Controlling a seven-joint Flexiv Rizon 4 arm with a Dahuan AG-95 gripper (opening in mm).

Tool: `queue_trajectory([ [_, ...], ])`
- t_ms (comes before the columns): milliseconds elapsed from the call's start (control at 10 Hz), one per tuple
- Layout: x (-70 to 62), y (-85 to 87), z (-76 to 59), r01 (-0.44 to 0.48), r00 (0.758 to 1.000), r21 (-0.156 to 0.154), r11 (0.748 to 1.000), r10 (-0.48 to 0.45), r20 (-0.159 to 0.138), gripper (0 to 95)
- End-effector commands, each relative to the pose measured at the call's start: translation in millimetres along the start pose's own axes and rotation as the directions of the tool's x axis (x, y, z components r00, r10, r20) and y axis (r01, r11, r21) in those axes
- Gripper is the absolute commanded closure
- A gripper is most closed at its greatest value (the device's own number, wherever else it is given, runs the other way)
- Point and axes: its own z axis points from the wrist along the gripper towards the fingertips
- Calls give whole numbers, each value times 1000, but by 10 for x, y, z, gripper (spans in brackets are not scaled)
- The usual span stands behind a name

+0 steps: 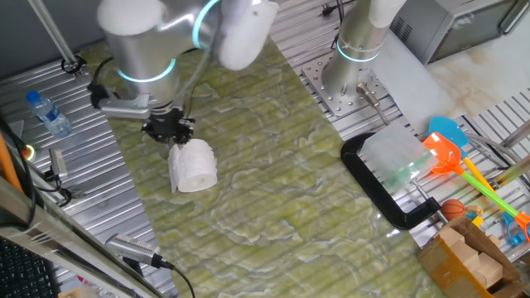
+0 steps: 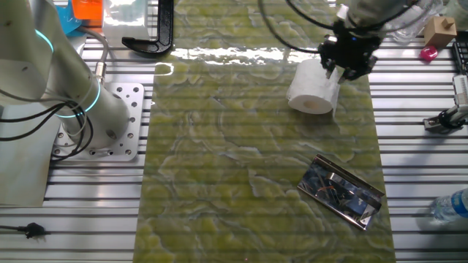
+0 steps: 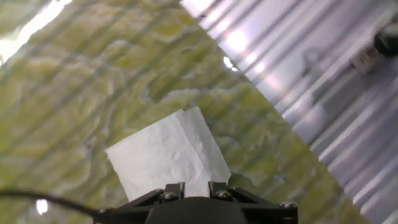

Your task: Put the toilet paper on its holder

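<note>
One fixed view: claw (image 1: 170, 130) directly above the toilet paper (image 1: 194, 166), fingers above the roll's top edge. Roll is just below the claw, core end facing the camera. Can't tell whether it sits on the green counter (image 1: 273, 199) or is slightly lifted. Holder out of frame here. Black C-shaped frame (image 1: 383, 186) well off to the side, water bottle (image 1: 48, 113) on the opposite side; neither close to the claw.

Other fixed view: claw (image 2: 349, 62) above the roll's upper rim, off-centre, roll beside and below. Holder (image 2: 341, 191) flat on the counter, well apart from the claw, nearer the camera. Rod arm not clearly resolved against the shiny plate.

Hand view: only the claw base (image 3: 193, 193) visible at the bottom edge, white tissue (image 3: 169, 154) straight ahead between the fingers. Fingers narrow, not yet gripping the tissue.

Risks, judged:
- No grip yet; if taken by the edge of the soft tissue, roll could swing or slip out in transit.
- If only the loose outer sheet is caught, roll could unwind and drop.
- Roll tilted or swinging while lifted would mean core misaligned with the rod; likely a jam against the rod tip or a shove on the holder, which looks unfixed.
</note>
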Motion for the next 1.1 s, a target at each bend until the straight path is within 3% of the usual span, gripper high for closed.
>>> queue_trajectory([
  [100, -94, -68, 35, 226, 974, -74, 971, -224, 30, 190],
  [300, -123, -67, 80, 228, 974, -85, 970, -227, 28, 190],
  [400, -148, -46, 120, 245, 969, -117, 962, -244, 23, 190],
  [500, -155, -40, 123, 253, 967, -121, 960, -252, 19, 190],
  [600, -155, -42, 128, 252, 967, -120, 960, -253, 15, 190],
  [700, -165, -53, 155, 257, 966, -120, 959, -257, 13, 0],
  [1100, -239, -9, 236, 287, 957, -111, 951, -289, -2, 0],
])
